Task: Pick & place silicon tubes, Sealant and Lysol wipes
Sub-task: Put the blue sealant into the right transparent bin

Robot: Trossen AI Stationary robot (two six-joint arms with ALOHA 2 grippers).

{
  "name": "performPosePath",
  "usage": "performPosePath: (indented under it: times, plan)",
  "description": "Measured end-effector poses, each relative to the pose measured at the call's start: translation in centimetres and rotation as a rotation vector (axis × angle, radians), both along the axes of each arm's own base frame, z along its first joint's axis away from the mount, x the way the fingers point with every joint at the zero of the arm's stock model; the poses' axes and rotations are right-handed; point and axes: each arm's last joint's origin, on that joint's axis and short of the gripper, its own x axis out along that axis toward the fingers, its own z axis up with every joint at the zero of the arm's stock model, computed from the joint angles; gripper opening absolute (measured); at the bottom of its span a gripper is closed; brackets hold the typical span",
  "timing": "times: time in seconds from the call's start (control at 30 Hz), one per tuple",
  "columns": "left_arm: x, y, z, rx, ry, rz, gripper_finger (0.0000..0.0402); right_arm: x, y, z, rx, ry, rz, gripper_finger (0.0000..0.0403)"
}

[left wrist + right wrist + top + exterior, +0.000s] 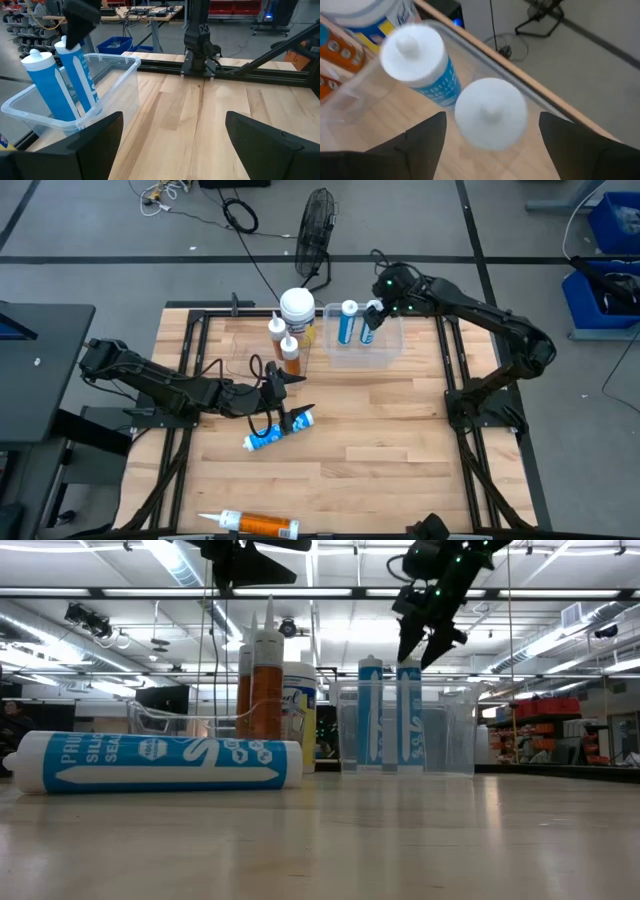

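Observation:
My right gripper point(372, 318) point(420, 645) is open just above a clear bin point(365, 345) at the table's far side. Its fingers stand wide on either side of the white cap of one blue tube point(491, 112) without touching it. A second blue tube point(420, 55) stands beside that one in the bin, and both stand on their bases. My left gripper point(288, 395) point(170, 130) is open and empty, high above a third blue tube point(278, 430) point(160, 762) that lies on its side on the table. The Lysol wipes canister point(297, 308) stands upright left of the bin.
Two orange tubes point(277, 330) point(290, 352) stand upright next to the Lysol canister. Another orange tube point(255, 525) lies near the table's front edge. Bare wood shows at the centre and right of the table point(400, 440). A fan point(318, 225) stands on the floor beyond.

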Motion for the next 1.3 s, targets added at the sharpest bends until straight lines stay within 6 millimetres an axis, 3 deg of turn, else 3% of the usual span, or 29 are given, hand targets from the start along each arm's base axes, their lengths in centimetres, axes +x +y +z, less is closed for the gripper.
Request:
performPosePath:
  times: [0.23,0.47,0.8,0.93,1.07,1.3]
  plan:
    - [0.0,0.0,0.0,0.003,0.000,0.000,0.0358,-2.1,1.8,3.8,-0.125,-0.118,0.010,0.0310]
    - [0.0,0.0,-0.1,0.003,0.009,-0.001,0.0358,-3.8,5.7,7.4,-0.278,-0.218,0.170,0.0311]
    - [0.0,-0.1,-0.1,-0.030,-0.002,-0.014,0.0358,-1.1,13.2,8.6,-0.288,-0.357,0.652,0.0311]
    - [-0.2,0.0,0.4,-0.044,-0.025,-0.013,0.0358,0.5,16.5,8.1,-0.289,-0.374,0.815,0.0311]
    - [-0.9,0.0,1.3,-0.051,-0.057,-0.020,0.0358,2.5,19.0,5.9,-0.317,-0.353,0.889,0.0311]
    - [-2.2,0.4,2.6,-0.051,-0.079,-0.021,0.0358,5.7,20.4,0.4,-0.363,-0.337,0.918,0.0311]
